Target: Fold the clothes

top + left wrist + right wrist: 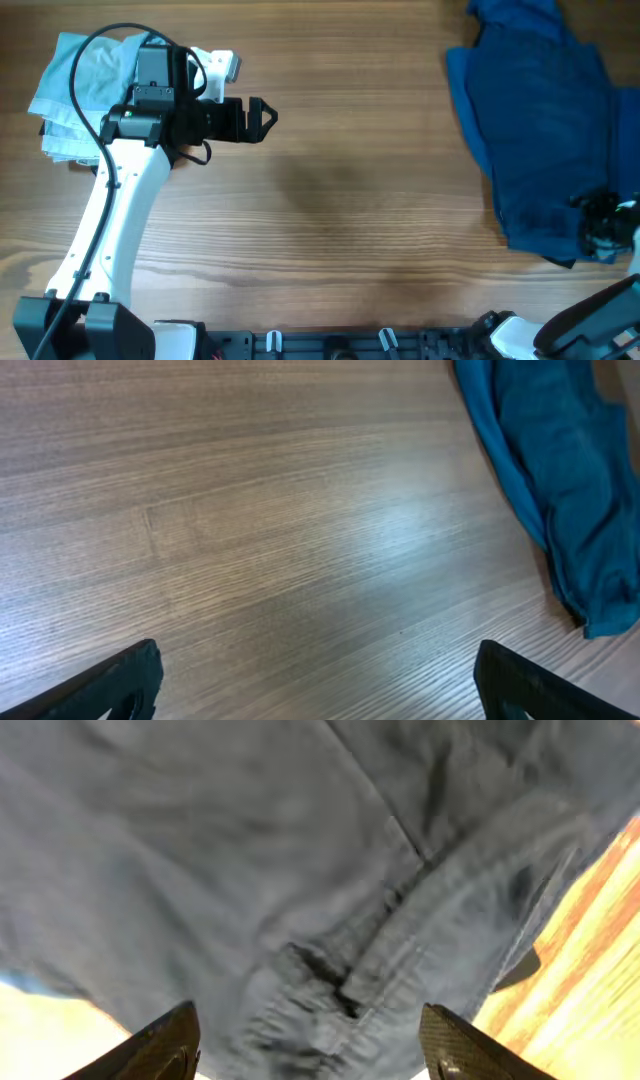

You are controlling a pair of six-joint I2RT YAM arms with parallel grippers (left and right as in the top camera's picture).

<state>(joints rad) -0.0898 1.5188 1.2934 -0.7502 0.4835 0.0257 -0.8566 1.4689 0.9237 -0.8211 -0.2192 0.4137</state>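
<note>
Right gripper (305, 1035) spread wide over crumpled navy garment (300, 870) on wooden table (350, 220).
From overhead, the garment lies heaped at 3 o'clock, with the right gripper at its 5 o'clock edge; whether its fingers touch the cloth cannot be told. Left gripper (264, 117), jaws wide and empty, hovers at 11 o'clock, well apart from the navy cloth. A pale blue piece (75, 90) lies at 10 o'clock, partly under that arm.
</note>
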